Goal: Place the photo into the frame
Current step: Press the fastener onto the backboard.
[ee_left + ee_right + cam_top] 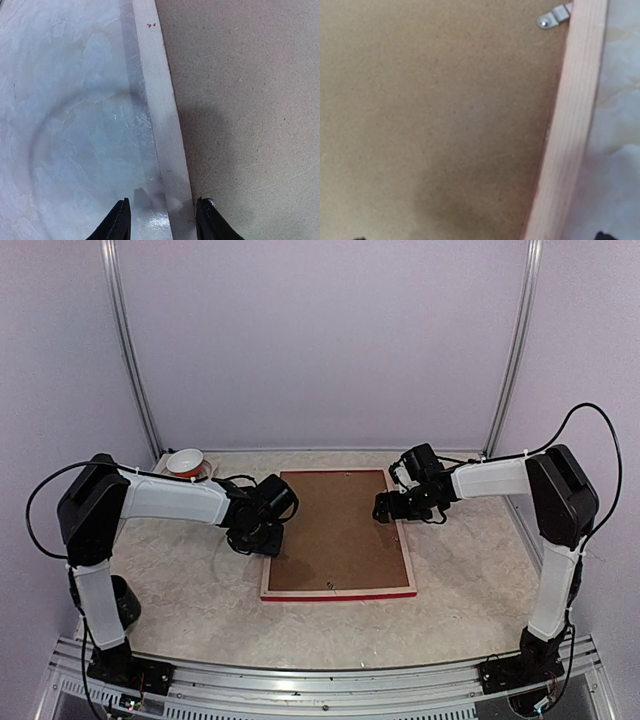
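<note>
The frame (340,591) lies face down mid-table, its pale wood back up and a red edge along its near side. A brown backing board (335,530) fills it. The photo is hidden. My left gripper (262,538) hangs low over the frame's left rail. In the left wrist view its jaws (162,220) stand apart astride that rail (160,100), one finger over the table, the other over the board (250,100), gripping nothing. My right gripper (385,508) is wide open over the right rail (575,110) and board (435,100), with only its fingertips at the picture's bottom corners.
A small red and white bowl (186,462) stands at the back left corner of the pale marbled table (180,590). A metal turn clip (552,17) sits on the frame's right rail. Walls and aluminium posts close in the back and sides.
</note>
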Controlling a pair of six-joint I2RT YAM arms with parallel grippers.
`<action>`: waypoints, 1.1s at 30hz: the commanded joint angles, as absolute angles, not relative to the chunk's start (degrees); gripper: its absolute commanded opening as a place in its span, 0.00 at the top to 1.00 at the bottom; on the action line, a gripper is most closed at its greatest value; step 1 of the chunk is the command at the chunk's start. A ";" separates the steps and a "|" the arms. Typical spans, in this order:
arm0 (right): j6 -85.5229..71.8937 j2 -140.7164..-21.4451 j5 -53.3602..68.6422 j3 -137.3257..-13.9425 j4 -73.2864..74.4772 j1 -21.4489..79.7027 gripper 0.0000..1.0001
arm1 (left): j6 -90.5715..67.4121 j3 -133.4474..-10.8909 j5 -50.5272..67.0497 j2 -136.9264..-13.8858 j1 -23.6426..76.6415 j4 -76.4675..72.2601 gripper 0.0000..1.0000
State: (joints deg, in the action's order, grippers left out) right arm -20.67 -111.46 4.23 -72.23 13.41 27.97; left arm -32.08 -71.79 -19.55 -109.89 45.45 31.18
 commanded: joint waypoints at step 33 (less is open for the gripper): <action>-20.64 -110.38 3.72 -71.56 12.88 28.13 0.01 | -33.35 -69.66 -16.11 -111.03 45.35 32.53 0.59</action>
